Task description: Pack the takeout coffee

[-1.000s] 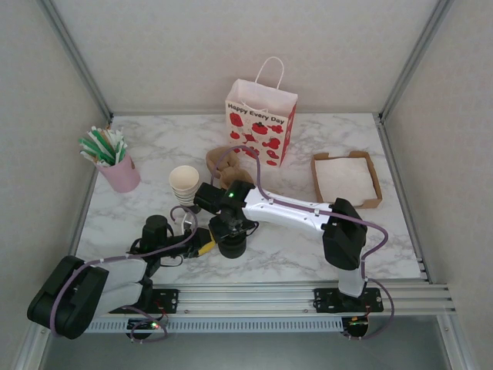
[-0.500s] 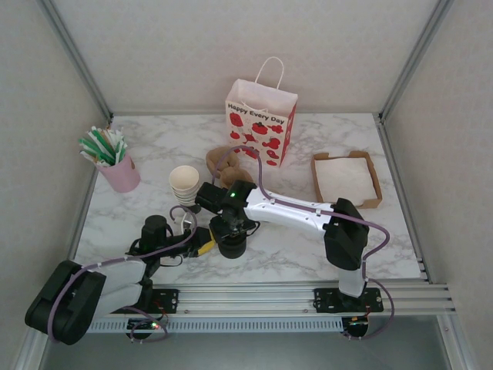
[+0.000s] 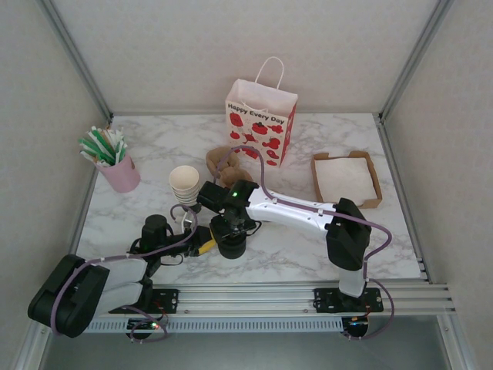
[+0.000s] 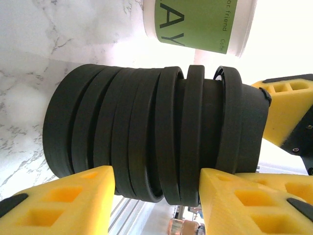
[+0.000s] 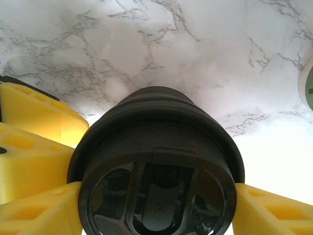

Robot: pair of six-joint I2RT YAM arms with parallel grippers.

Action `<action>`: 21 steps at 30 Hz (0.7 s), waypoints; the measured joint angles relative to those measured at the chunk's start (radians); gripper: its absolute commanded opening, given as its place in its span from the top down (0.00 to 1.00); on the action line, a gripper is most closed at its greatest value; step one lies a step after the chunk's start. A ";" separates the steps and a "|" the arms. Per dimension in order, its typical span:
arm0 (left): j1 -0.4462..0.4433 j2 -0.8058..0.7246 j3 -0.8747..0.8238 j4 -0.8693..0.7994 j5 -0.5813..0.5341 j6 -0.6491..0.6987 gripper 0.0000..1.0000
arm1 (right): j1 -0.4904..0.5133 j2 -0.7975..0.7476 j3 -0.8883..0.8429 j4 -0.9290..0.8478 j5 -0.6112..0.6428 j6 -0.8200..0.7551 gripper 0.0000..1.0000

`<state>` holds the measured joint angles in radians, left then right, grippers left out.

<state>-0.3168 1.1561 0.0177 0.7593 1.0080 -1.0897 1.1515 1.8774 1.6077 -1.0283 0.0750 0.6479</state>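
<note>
Next to the black lid stack [image 4: 146, 132], the green paper cup [image 4: 195, 22] looks light and crushable, so I'd grab it gently mid-body. Right gripper [image 5: 159, 210] hugs the stack; left gripper [image 4: 156, 181] is half-spread, grip unclear.

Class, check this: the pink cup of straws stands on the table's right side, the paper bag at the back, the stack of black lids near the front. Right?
No: the top view shows the pink cup of straws on the left side of the table. The paper bag at the back and the stack of black lids near the front are right.
</note>
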 measured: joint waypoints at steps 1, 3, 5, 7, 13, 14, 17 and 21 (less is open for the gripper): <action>0.000 0.002 0.000 0.001 0.000 0.000 0.51 | 0.000 -0.001 -0.001 0.000 -0.001 0.000 0.28; 0.000 0.005 0.000 0.001 0.000 0.001 0.51 | 0.000 -0.004 -0.004 0.002 -0.002 0.000 0.28; 0.000 0.005 0.000 0.000 0.000 0.001 0.51 | 0.000 -0.005 -0.004 0.001 -0.005 0.001 0.28; 0.000 0.005 0.000 0.000 0.000 0.002 0.51 | 0.000 -0.005 -0.004 0.000 -0.006 0.001 0.28; 0.000 0.004 0.000 -0.003 -0.001 0.013 0.51 | 0.000 -0.005 -0.004 -0.001 -0.005 0.001 0.28; 0.000 0.004 0.000 -0.004 -0.001 0.016 0.51 | 0.000 -0.005 -0.004 -0.001 -0.005 0.001 0.28; 0.000 0.004 0.001 -0.008 -0.002 0.020 0.51 | 0.000 -0.006 -0.004 -0.003 -0.005 0.001 0.28; 0.000 0.004 0.001 -0.011 -0.002 0.023 0.51 | 0.000 -0.006 -0.003 -0.005 -0.005 0.001 0.28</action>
<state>-0.3168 1.1603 0.0185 0.7479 1.0065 -1.0664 1.1515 1.8717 1.6043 -1.0328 0.0700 0.6487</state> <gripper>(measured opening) 0.490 0.725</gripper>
